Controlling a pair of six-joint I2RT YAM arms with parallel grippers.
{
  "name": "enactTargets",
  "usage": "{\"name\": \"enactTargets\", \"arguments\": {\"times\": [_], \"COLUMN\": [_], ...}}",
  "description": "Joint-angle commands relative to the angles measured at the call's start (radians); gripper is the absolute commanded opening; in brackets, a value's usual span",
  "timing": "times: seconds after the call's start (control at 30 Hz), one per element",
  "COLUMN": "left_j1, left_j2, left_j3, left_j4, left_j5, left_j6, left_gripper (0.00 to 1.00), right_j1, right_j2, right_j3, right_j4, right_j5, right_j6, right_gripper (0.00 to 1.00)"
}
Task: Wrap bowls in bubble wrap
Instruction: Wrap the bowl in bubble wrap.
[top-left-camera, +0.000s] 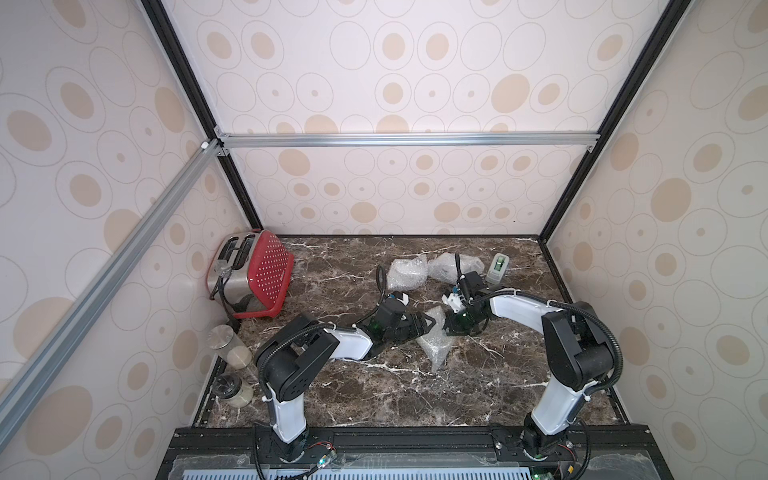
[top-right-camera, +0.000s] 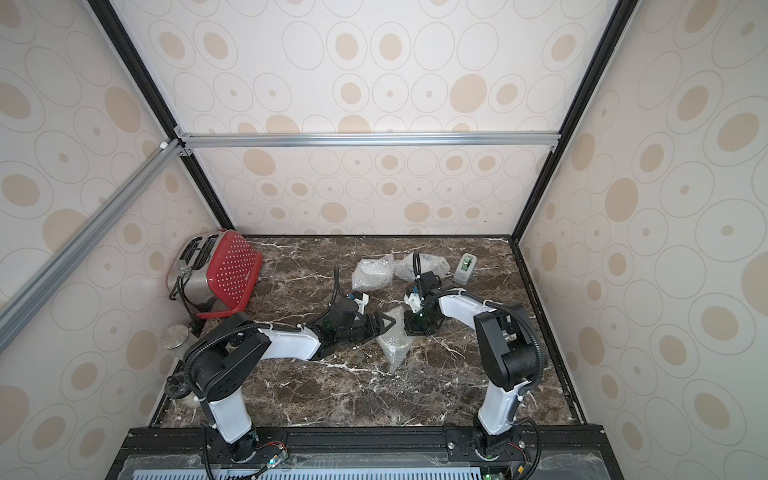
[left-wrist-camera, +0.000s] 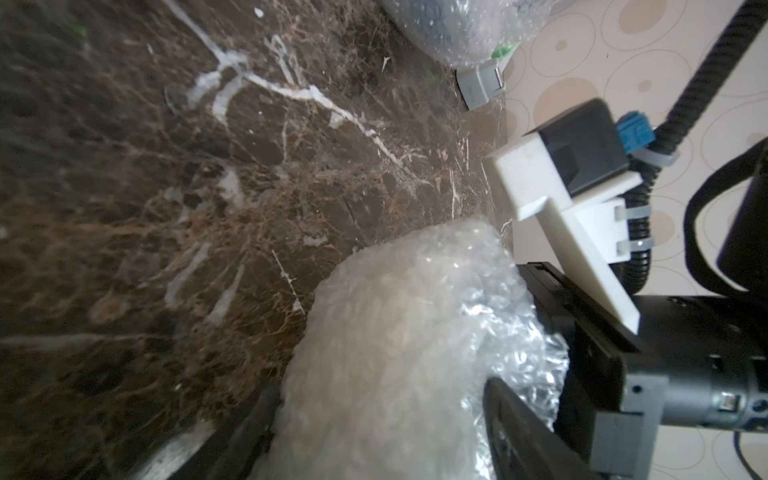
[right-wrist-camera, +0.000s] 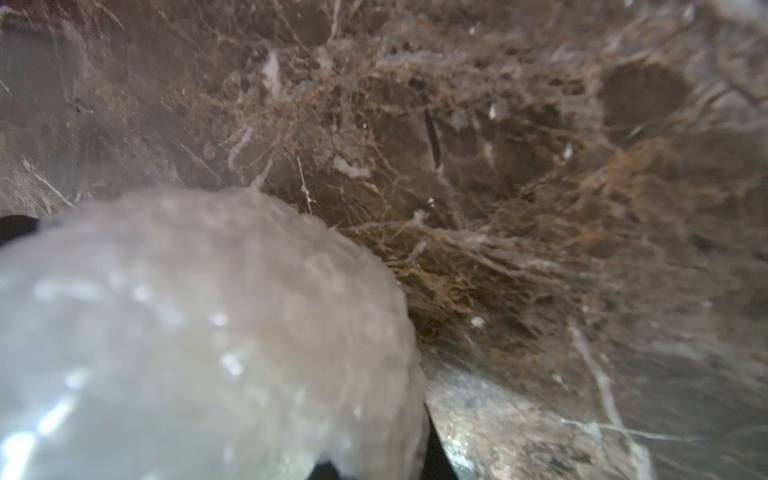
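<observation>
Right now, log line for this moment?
left gripper: open, straddling bubble-wrap bundle | right gripper: shut on it | back bundles: two

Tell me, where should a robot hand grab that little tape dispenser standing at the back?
Pinch the tape dispenser across its two long flat sides, around mid-body, coming straight down from above. It sits on its base, long and slim, so those sides offer parallel faces. A wrapped bundle lies close beside it, which would probably make a sideways approach crowded.

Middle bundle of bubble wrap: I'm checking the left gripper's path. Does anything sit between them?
Nothing visible does. The bundle lies between the open fingers of the left gripper. The right gripper appears to pinch its other side.
</observation>
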Motion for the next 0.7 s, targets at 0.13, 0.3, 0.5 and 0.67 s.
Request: {"name": "enactTargets", "arguments": {"times": [0.13,0.3,0.5,0.67], "left_j1": [-0.026,-0.043,-0.076,-0.077], "left_j2": [0.026,0.072,0.102,0.12], "left_j3": [0.057,0.062,0.068,0.087], "left_j4": [0.025,0.061,0.058,0.048], "left_j5": [0.017,0.043,0.051,0.058], "left_j6": [-0.005,-0.036,-0.045,-0.041], "left_gripper": [0.77,0.76,0.77,0.77], "right_j1": [0.031,0.033,0.038,0.062], "right_j2": [0.023,0.008,0.007,0.023], "right_j3": [-0.003,-0.003,0.01,0.023], "right_j4": [-0.089,-0.08,-0.069,-0.065], "right_j5": [0.043,0.044,0.041,0.043], "right_j6": [0.006,0.021,0.047,0.059], "right_gripper": [0.16,0.16,0.16,0.16]}}
